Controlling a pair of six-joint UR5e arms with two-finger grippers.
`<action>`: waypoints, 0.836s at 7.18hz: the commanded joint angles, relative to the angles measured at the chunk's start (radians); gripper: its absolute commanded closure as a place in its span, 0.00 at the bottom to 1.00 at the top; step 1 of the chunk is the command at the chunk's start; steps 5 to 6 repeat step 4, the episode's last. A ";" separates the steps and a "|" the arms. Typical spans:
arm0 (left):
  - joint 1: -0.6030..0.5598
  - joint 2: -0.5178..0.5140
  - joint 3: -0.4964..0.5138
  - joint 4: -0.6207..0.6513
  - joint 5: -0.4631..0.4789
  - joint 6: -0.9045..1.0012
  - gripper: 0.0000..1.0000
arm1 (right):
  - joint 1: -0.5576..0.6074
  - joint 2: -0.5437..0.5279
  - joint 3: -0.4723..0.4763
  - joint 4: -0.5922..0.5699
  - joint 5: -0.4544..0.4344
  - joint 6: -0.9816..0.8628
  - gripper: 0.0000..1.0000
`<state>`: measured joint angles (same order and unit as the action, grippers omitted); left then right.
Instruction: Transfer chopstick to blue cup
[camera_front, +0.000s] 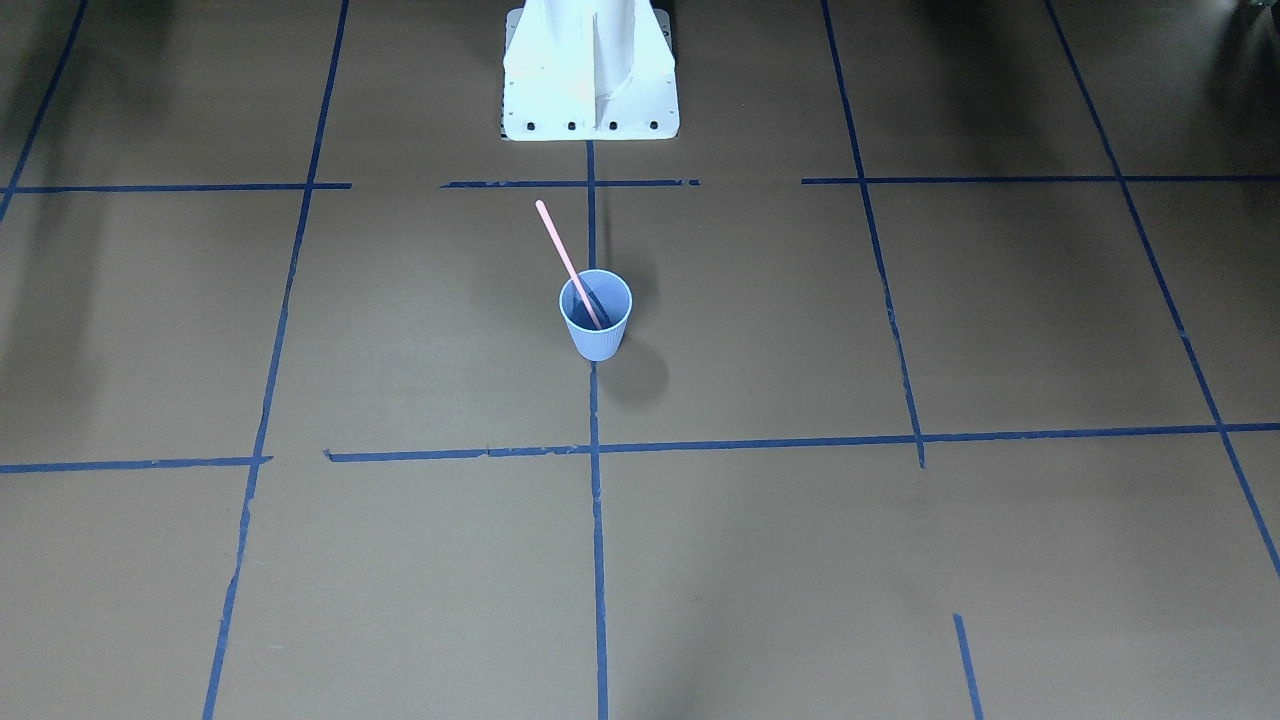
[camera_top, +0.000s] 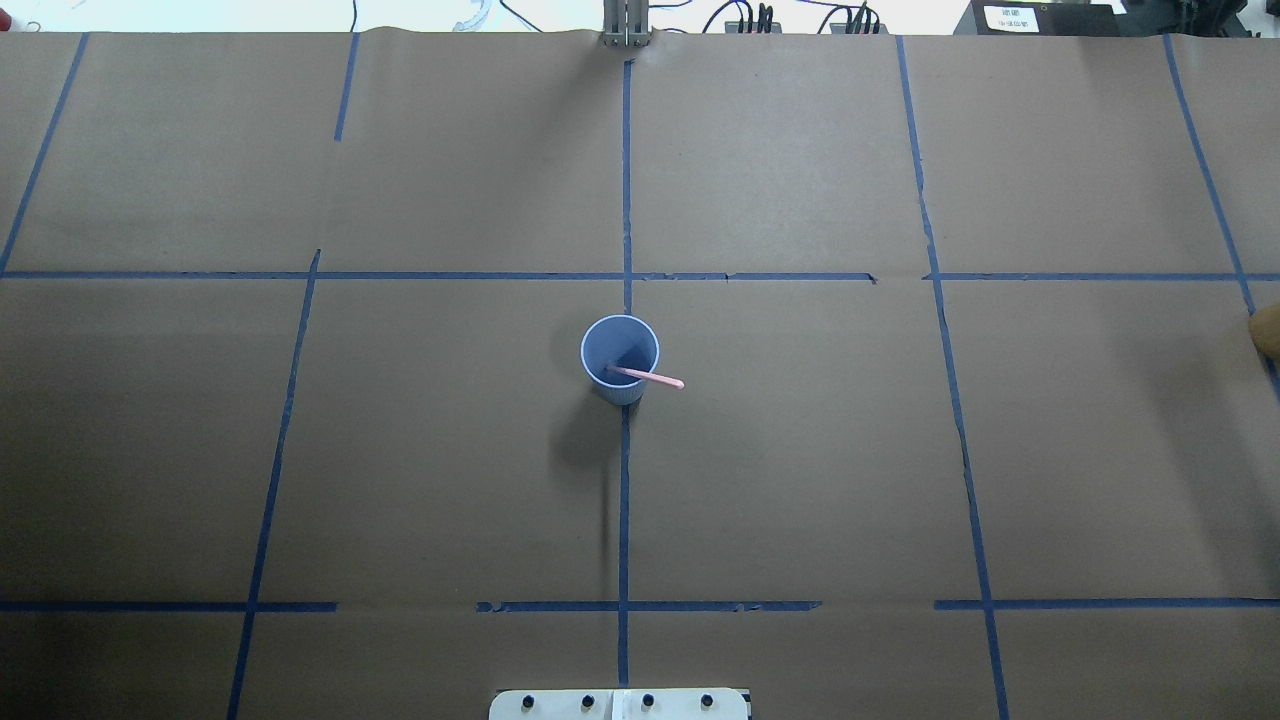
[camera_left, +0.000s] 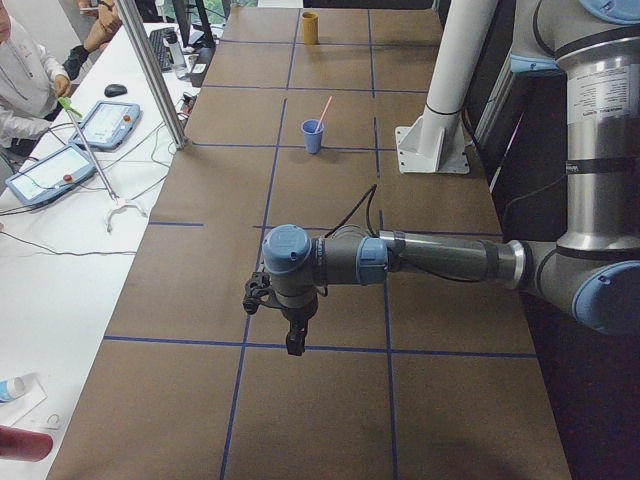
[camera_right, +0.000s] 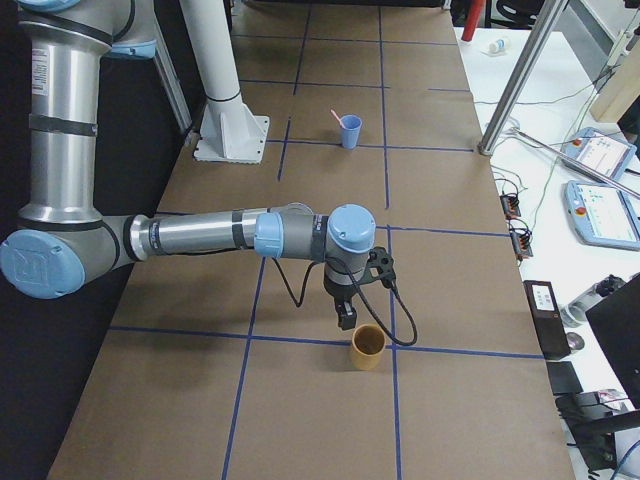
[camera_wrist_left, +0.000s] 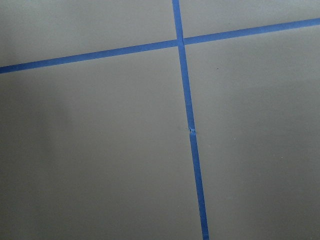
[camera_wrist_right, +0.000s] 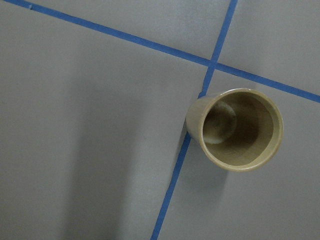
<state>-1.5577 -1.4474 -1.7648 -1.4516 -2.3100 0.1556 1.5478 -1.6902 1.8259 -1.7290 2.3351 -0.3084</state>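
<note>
One blue cup (camera_top: 612, 345) on tape-gridded brown table (camera_top: 800, 480)

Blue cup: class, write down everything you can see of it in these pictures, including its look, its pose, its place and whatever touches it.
The blue cup is pale blue with a ribbed outer wall that tapers toward the base, and it looks like plastic or paper. It stands upright near the middle of the brown-covered table, on a blue tape line. A pink chopstick rests in it, lower end inside, leaning on the rim with its upper end sticking well out. Nothing else touches the cup.
</note>
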 joint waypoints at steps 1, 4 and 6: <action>-0.001 0.002 0.007 0.000 0.000 -0.001 0.00 | 0.000 -0.002 0.000 0.000 0.001 -0.005 0.01; -0.001 0.001 -0.004 0.002 0.001 -0.001 0.00 | 0.000 -0.002 -0.002 -0.001 0.003 -0.005 0.01; -0.001 0.001 -0.004 0.002 0.001 -0.001 0.00 | 0.000 -0.002 -0.002 -0.001 0.003 -0.005 0.01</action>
